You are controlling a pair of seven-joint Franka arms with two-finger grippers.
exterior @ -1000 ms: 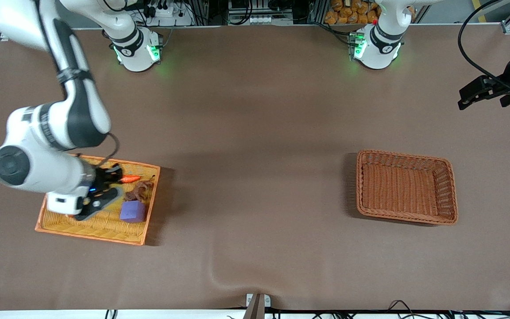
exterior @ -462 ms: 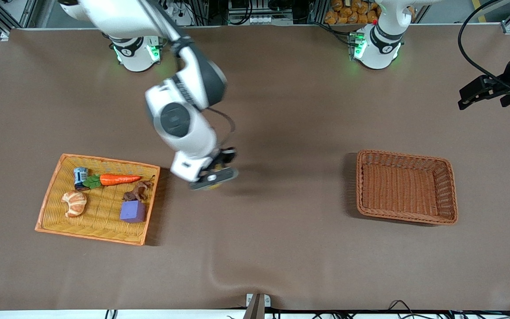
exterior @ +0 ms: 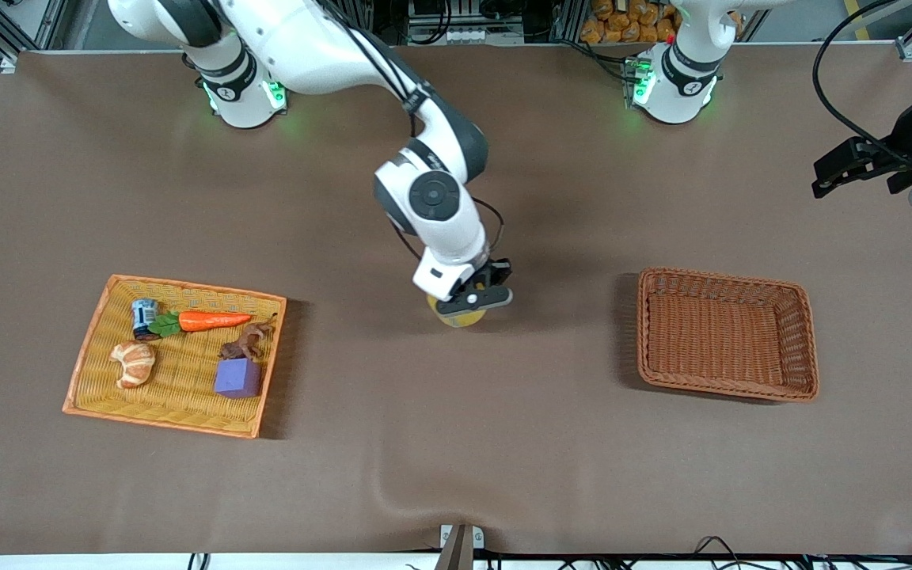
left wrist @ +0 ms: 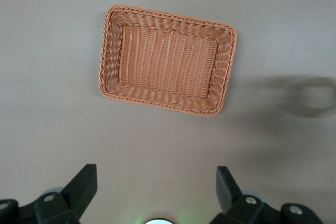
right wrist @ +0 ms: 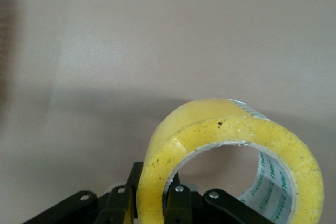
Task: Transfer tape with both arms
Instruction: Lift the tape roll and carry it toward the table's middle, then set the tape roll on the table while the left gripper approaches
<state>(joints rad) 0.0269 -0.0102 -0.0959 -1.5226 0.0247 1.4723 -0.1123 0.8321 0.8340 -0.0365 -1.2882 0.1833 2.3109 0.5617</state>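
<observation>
Yellowish translucent ring of packing tape (exterior: 460,316) hangs pinched in the right gripper (exterior: 472,299) over the table's middle.

Left wrist view: the left gripper (left wrist: 155,192) waits spread apart over the table's left-arm edge, with the brown wicker basket (left wrist: 110,51) below.

Right wrist view: the fingers (right wrist: 178,203) pinch only the roll's wall, so it may pivot or slip at handover.

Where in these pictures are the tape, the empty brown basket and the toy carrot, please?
tape (right wrist: 231,129): right wrist view, on its yellow outer band.
empty brown basket (exterior: 806,340): front view, on its woven rim.
toy carrot (exterior: 214,320): front view, on its orange body.
</observation>
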